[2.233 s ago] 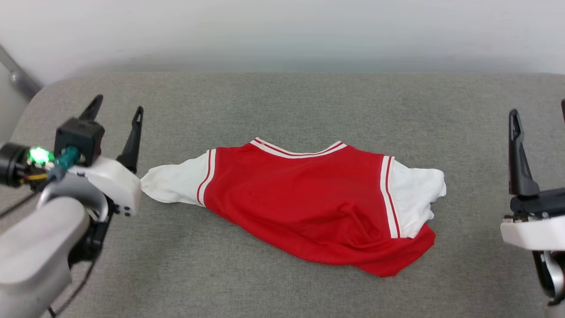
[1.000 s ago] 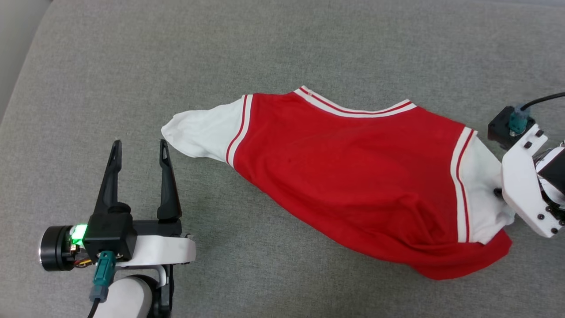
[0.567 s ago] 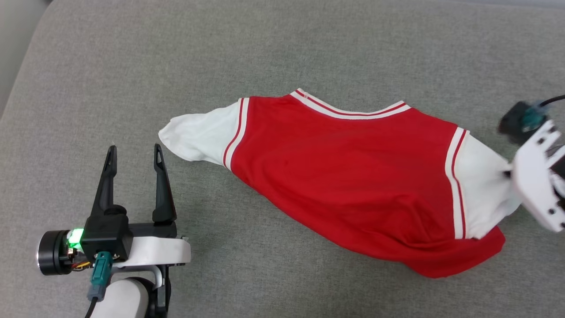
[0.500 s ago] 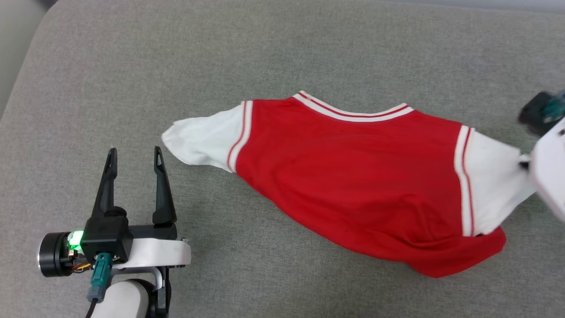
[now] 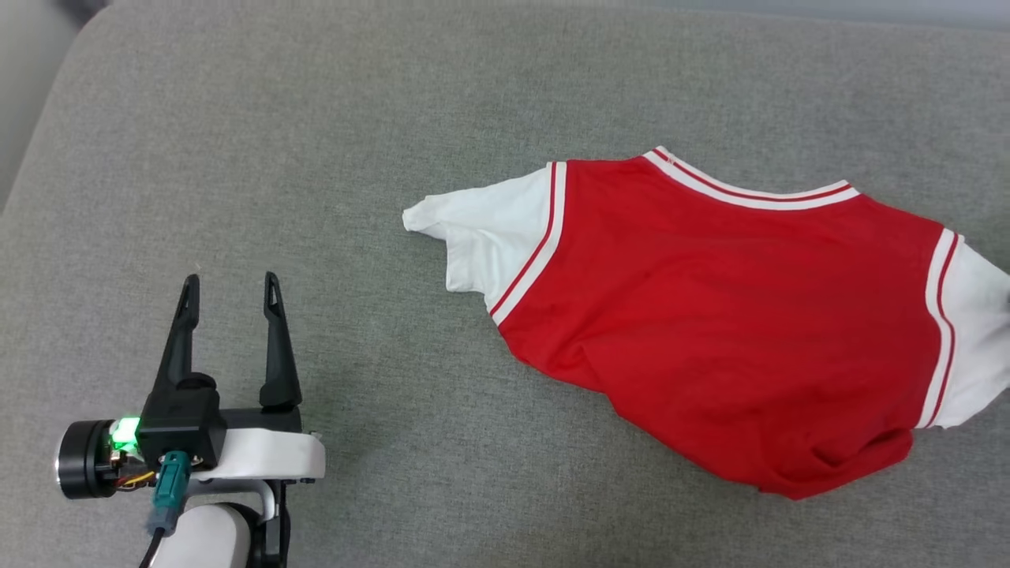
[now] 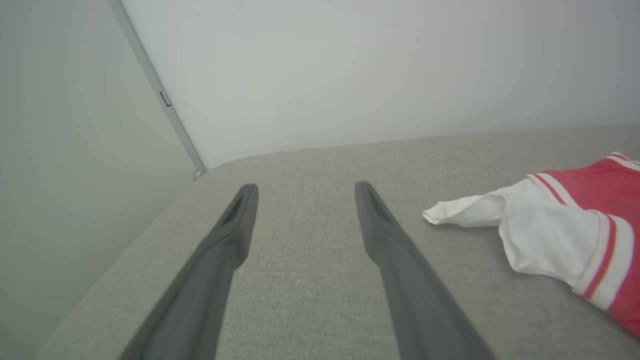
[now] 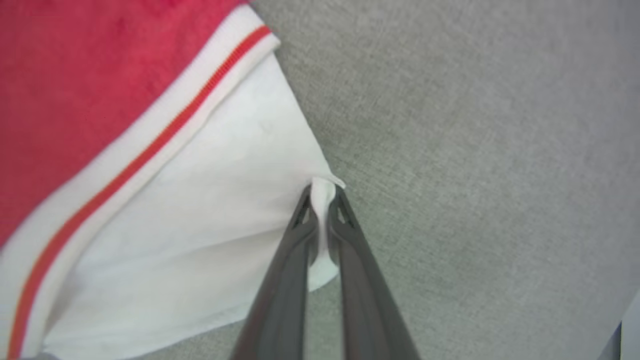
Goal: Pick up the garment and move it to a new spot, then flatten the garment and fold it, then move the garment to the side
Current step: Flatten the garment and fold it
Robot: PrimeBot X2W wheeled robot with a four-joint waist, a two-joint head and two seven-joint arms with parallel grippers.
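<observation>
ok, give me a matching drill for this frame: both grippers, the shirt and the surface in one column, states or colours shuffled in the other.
Column one:
1. left gripper
2. right gripper
3. garment body
4. cushion

Column two:
A. shut on the edge of a white sleeve
B. grey, bearing the garment
C. open, holding nothing
D. red

Pairs: 1-C, 2-A, 3-D, 4-B.

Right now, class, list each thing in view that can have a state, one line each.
T-shirt: unfolded and rumpled on the grey cushion.
Right gripper: shut on the T-shirt's white sleeve.
Left gripper: open, empty, apart from the T-shirt.
</observation>
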